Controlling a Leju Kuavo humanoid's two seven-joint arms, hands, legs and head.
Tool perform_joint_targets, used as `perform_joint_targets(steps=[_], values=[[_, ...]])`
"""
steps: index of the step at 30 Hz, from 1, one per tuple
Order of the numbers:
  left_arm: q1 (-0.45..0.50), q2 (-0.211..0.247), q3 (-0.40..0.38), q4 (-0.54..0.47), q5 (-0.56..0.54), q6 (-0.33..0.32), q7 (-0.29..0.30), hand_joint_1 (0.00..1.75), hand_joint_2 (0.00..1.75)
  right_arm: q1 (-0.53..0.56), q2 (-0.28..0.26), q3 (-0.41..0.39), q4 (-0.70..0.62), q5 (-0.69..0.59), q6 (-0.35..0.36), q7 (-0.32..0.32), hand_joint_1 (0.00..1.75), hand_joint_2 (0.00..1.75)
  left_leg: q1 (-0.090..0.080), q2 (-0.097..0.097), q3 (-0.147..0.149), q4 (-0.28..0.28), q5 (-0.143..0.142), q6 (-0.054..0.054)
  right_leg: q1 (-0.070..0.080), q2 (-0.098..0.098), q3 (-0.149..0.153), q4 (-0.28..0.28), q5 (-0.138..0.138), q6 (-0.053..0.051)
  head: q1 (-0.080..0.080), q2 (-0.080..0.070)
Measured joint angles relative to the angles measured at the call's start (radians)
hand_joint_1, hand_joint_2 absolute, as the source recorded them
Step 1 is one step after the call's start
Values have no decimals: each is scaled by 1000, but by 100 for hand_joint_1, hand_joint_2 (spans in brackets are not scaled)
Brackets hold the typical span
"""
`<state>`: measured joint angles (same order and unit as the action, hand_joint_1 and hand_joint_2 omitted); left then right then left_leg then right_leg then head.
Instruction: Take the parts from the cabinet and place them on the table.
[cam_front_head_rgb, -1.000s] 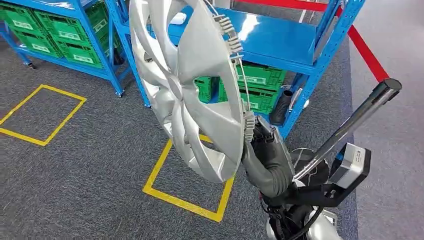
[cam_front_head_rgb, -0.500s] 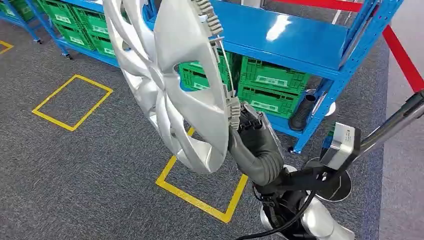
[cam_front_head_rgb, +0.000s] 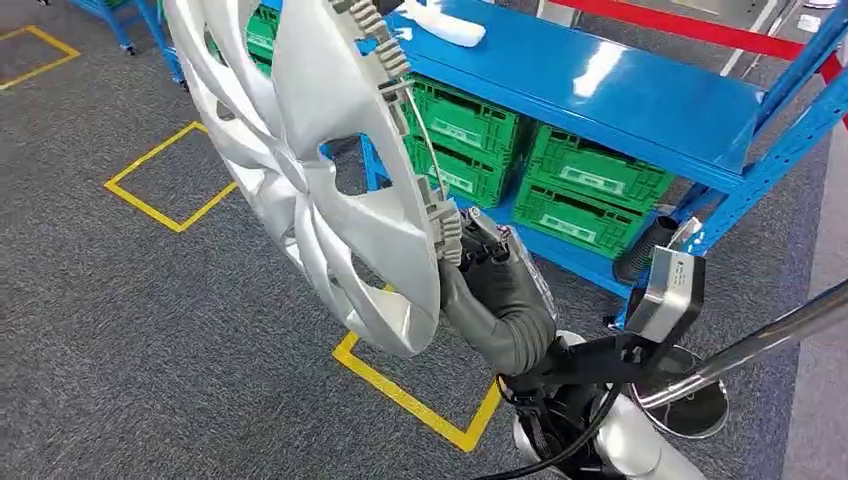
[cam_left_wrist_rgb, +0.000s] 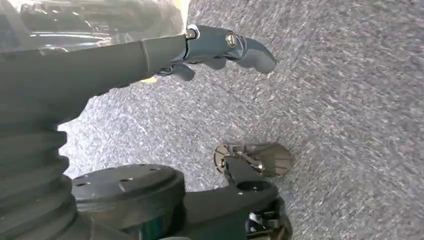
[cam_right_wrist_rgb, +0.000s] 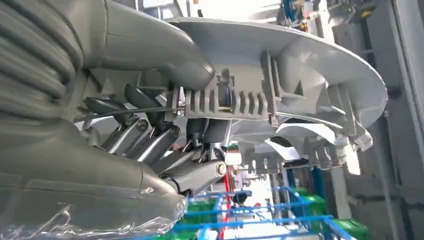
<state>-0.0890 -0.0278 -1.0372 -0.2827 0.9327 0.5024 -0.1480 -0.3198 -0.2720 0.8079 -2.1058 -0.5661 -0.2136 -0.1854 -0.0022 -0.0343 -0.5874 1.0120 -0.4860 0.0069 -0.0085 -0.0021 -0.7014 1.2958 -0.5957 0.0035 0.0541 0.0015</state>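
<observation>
One silver hubcap (cam_front_head_rgb: 320, 170) is held up on edge in front of the blue shelving rack (cam_front_head_rgb: 620, 90), clamped at its ribbed rim by the right robot hand (cam_front_head_rgb: 490, 265), thumb over the rim and fingers (cam_right_wrist_rgb: 150, 137) behind it. The left robot hand (cam_left_wrist_rgb: 220, 47) hangs over the grey carpet (cam_front_head_rgb: 130, 330), its fingers apart and holding nothing. At least four green crates (cam_front_head_rgb: 590, 190) sit on the rack's lower shelf. Three yellow taped squares (cam_front_head_rgb: 165, 185) mark the carpet, with open floor around them.
</observation>
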Motion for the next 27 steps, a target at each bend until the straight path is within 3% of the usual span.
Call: perform_joint_targets(steps=[2,3,4,7,8,10,11,13,14,15,17,18,19,20,23,24,25,26,27], values=[[-1,-1,0,0,0,0,0,0,175,-1,0,5,0,0,-1,3,175,175,3,-22,0,15,-10,-7,-3,18,69,-172,107,-1,0,0],[0,-2,0,0,0,-1,0,0,175,-2,0,8,1,0,-1,4,175,175,7,-29,-5,21,-15,-12,-6,53,87,-203,94,-4,1,0],[-3,-2,0,0,-1,-3,2,0,175,-4,0,11,2,-1,-2,5,175,175,3,-38,-16,36,-17,-17,-7,62,95,-229,93,-3,-2,0],[2,-6,-1,0,0,-5,5,0,175,-5,-1,17,3,-3,-5,9,175,175,10,-55,-23,30,-9,-30,0,48,91,-223,89,-16,-2,0],[2,-5,-1,0,0,-5,6,0,175,-4,0,18,5,-3,-8,11,175,175,8,-64,-23,32,-12,-36,-9,37,94,-230,93,-23,0,0],[1,-6,-1,0,0,-3,8,0,175,-4,0,18,6,-4,-10,12,175,175,4,-3,-47,90,-54,-50,-12,17,106,-237,92,-31,-13,0],[-1,-6,-2,0,0,-3,8,0,175,-4,0,18,6,-4,-11,12,175,175,7,13,-80,163,-89,-55,-12,6,108,-237,91,-33,-14,0],[-1,-6,-2,0,0,-3,9,0,175,-3,0,19,6,-4,-11,12,175,175,14,21,-154,311,-138,-62,-11,-14,110,-237,89,-35,-15,0],[0,-6,-2,0,2,-3,10,0,175,-3,0,21,7,-4,-12,12,175,175,15,22,-165,328,-133,-64,-12,-22,111,-237,87,-34,-15,0],[1,-6,-2,0,2,-3,10,0,175,-2,0,22,8,-4,-13,13,175,175,17,22,-153,301,-104,-64,-12,-29,113,-237,86,-33,-16,0],[1,-6,-2,0,2,-3,10,0,175,-1,0,23,9,-4,-14,15,175,175,16,32,-73,137,-11,-57,-12,-43,122,-237,80,-29,-16,0],[0,-6,-2,0,2,-3,10,0,175,-1,0,23,9,-6,-14,15,175,175,14,54,-30,49,20,-52,-12,-48,128,-238,77,-24,-16,0],[-2,-6,-2,0,2,-3,10,0,175,-1,-1,23,8,-7,-14,15,175,175,2,73,-16,37,-2,-48,-5,-54,129,-241,76,-19,-16,0],[-4,-6,-2,0,2,-3,10,0,175,-1,-1,23,8,-7,-14,14,175,175,0,69,-15,20,-1,-36,-5,-58,126,-243,78,-12,-18,0],[3,-5,-3,0,4,-3,10,0,175,-1,-1,23,8,-7,-14,15,175,175,-2,51,-19,13,3,-21,-5,-78,136,-255,80,5,-17,0],[4,-6,-3,0,5,-3,11,0,175,-1,-2,23,10,-7,-14,16,175,175,8,48,-11,3,9,-12,-7,-58,134,-243,62,10,-14,0],[3,-6,-3,0,6,-3,11,0,175,-2,-2,23,10,-7,-14,16,175,175,7,42,-11,2,10,-7,-4,-31,117,-207,36,8,-12,0],[1,-6,-3,0,6,-3,11,0,175,-1,-2,23,11,-7,-14,16,175,175,7,38,-12,3,9,-4,-4,-11,83,-135,-3,7,-5,0],[0,-8,-3,0,7,-3,11,0,175,0,-2,23,11,-8,-14,16,175,175,5,31,-11,3,8,-1,-3,-3,41,-52,-38,6,-1,0]])
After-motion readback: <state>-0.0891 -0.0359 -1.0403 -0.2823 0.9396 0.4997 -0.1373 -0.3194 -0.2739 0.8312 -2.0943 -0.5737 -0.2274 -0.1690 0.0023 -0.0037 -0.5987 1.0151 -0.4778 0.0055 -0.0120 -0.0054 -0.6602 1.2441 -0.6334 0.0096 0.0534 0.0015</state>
